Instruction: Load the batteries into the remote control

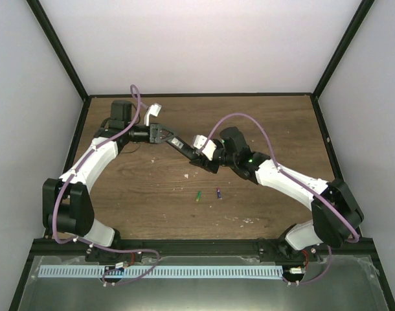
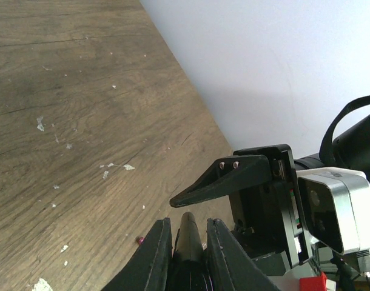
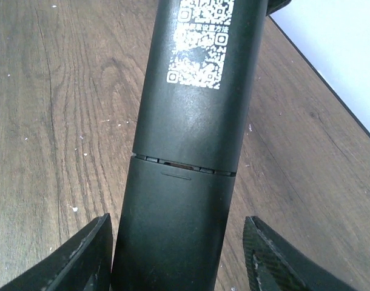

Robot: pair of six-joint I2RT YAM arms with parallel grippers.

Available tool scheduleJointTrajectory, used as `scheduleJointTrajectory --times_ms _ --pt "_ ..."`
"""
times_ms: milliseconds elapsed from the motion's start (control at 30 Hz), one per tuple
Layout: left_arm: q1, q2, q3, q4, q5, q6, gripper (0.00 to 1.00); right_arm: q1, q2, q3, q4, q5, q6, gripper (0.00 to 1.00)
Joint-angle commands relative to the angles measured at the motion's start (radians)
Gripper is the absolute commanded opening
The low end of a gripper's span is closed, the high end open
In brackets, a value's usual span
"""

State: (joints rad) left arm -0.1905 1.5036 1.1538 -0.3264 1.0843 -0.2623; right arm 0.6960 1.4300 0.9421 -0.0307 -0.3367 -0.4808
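1. Gripping one end of the remote control [image 1: 179, 145], the left end effector [image 2: 188, 225] is clamped on it.
2. The right end effector [image 3: 178, 223] stands apart, straddling the remote control's other end.
3. The green battery [image 1: 198, 195] and purple battery [image 1: 219, 193] lie on the surface [image 1: 139, 194], on the near side of the remote control.

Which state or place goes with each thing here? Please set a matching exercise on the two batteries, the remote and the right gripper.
Things:
1. green battery
2. purple battery
3. remote control
4. right gripper

Places or states:
A. open, one finger on either side of the remote control
B. lying on the table, the one of the pair nearer the right arm
C. clamped at one end in the left gripper
D. lying on the table, the one of the pair nearer the left arm

Pairs: 1-D, 2-B, 3-C, 4-A
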Motion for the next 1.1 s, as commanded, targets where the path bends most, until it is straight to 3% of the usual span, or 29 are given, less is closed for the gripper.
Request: scheduleJointTrajectory --times_ms 0,433,1067 --pt "-0.006 0.009 0.028 0.021 0.015 -0.008 0.00 -0.003 0.001 0.050 -0.006 0.001 -0.003 0.49" --pt "-0.009 0.024 0.042 0.016 -0.040 -0.015 0.00 -0.003 -0.004 0.044 -0.028 0.031 -0.016 0.38" --pt "0.004 0.028 0.120 -0.037 -0.056 0.006 0.00 -0.004 0.003 -0.041 -0.072 0.088 -0.001 0.36"
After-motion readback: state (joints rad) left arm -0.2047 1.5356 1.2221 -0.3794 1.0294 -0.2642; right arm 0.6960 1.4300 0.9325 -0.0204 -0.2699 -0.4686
